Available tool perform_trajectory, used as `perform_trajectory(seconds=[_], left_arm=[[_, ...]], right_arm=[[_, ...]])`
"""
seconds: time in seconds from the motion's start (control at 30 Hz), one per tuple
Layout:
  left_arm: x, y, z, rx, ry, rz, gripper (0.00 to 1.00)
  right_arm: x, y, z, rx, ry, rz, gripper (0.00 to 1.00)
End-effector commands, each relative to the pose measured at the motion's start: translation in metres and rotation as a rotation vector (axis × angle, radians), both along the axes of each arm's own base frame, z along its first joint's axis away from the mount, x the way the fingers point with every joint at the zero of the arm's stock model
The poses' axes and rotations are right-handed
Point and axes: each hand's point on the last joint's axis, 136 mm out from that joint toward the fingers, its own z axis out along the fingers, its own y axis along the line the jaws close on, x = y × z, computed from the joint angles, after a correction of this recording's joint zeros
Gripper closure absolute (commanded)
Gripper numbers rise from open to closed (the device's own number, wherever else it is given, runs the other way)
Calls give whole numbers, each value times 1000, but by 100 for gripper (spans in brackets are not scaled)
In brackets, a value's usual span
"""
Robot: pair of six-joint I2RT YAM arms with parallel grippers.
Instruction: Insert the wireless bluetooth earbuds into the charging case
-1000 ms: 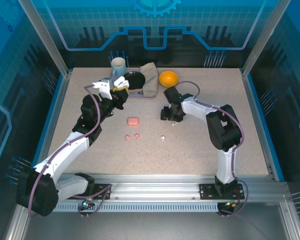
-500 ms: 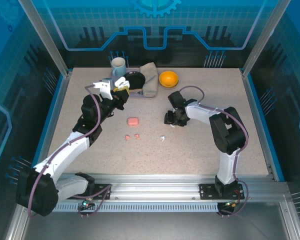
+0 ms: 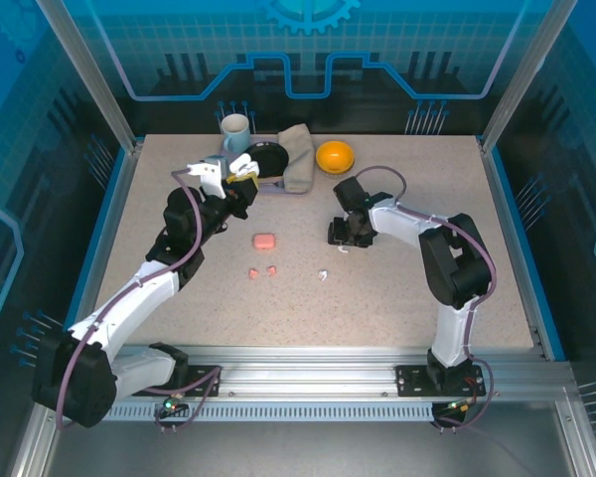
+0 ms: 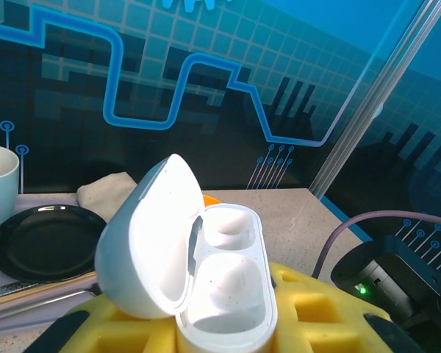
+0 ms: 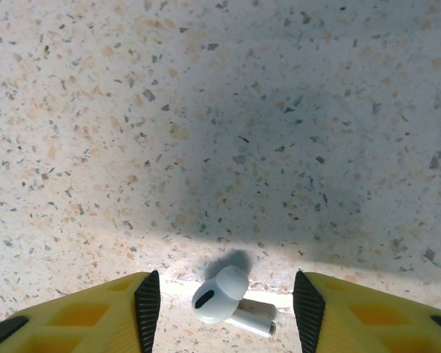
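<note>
My left gripper (image 3: pixel 238 171) is held up at the back left, shut on an open white charging case (image 4: pixel 228 287). The case's lid (image 4: pixel 143 243) is tipped back to the left and both wells look bare. My right gripper (image 5: pixel 228 303) is open and low over the table, with one white earbud (image 5: pixel 220 294) lying between its fingers (image 5: pixel 147 305), touching neither. In the top view that earbud (image 3: pixel 345 249) sits just below the right gripper (image 3: pixel 344 241). Another white earbud (image 3: pixel 323 275) and two pink earbuds (image 3: pixel 252 273) (image 3: pixel 272 269) lie mid-table, near a shut pink case (image 3: pixel 264 241).
A pale mug (image 3: pixel 235 126), a black plate (image 3: pixel 270 159), a folded beige cloth (image 3: pixel 298 164) and an orange bowl (image 3: pixel 335 155) stand along the back of the table. Glass walls close in the sides and rear.
My right gripper has shifted a little to the right and toward me, settling around the white earbud. The left arm and its case have hardly moved.
</note>
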Motion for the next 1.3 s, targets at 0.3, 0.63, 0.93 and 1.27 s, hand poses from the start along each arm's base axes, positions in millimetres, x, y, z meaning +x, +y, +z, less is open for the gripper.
perform_trajectory(seconds=[0.3, 0.63, 0.93, 1.27], left_arm=[[0, -5, 25, -24, -69, -17, 100], [-1, -4, 24, -25, -71, -14, 100], [-1, -5, 24, -28, -69, -16, 100], [-1, -5, 23, -22, -68, -16, 100]], right_arm=[[-15, 12, -5, -27, 33, 45, 47], [-27, 9, -13, -29, 54, 28, 49], [-32, 13, -12, -19, 56, 32, 49], [-20, 7, 15, -54, -21, 15, 48]])
